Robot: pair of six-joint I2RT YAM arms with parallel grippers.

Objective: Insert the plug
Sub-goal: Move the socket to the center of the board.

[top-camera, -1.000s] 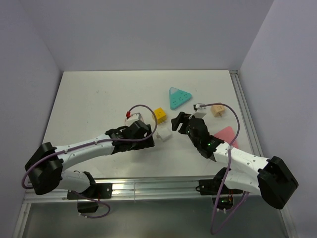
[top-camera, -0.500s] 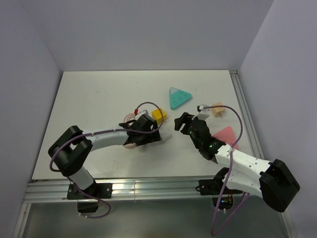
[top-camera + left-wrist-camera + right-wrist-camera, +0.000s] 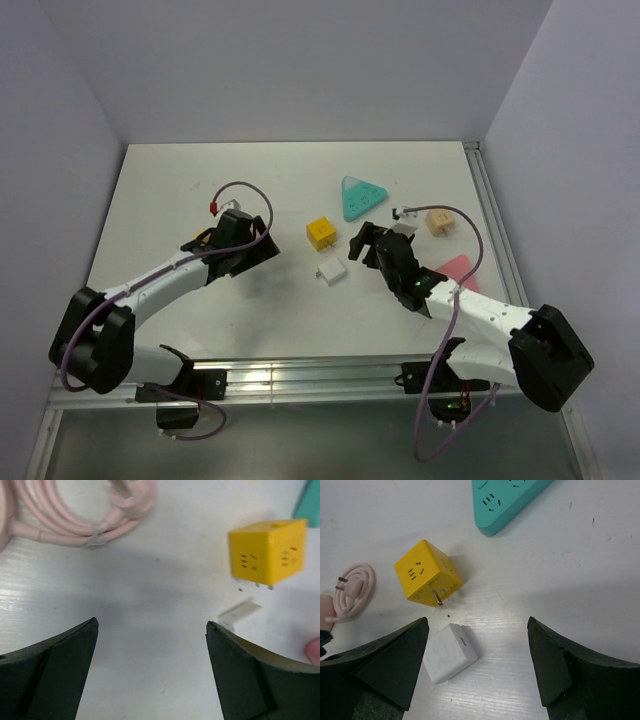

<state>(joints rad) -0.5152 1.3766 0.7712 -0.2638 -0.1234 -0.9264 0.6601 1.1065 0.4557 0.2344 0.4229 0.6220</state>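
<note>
No mint-green plug shows in any view; it is out of sight. A yellow cube (image 3: 320,232) with slots on its faces and metal prongs on one side (image 3: 427,577) sits mid-table. Just in front of it lies a plain white block (image 3: 331,270) (image 3: 450,652). My right gripper (image 3: 360,246) (image 3: 477,622) is open, hovering right of the white block, which lies close to one of its fingers (image 3: 385,665) without touching. My left gripper (image 3: 268,248) (image 3: 152,625) is open and empty over bare table, left of the cube (image 3: 267,550).
A teal triangular socket strip (image 3: 362,197) (image 3: 507,497) lies behind the cube. A beige piece (image 3: 437,222) and a pink piece (image 3: 455,270) lie at the right. A coiled pink cable (image 3: 75,515) (image 3: 352,592) rests by the left arm.
My left arm has pulled back to the left, away from the white block and the yellow cube, uncovering the block. My right gripper stays near it, jaws slightly wider.
</note>
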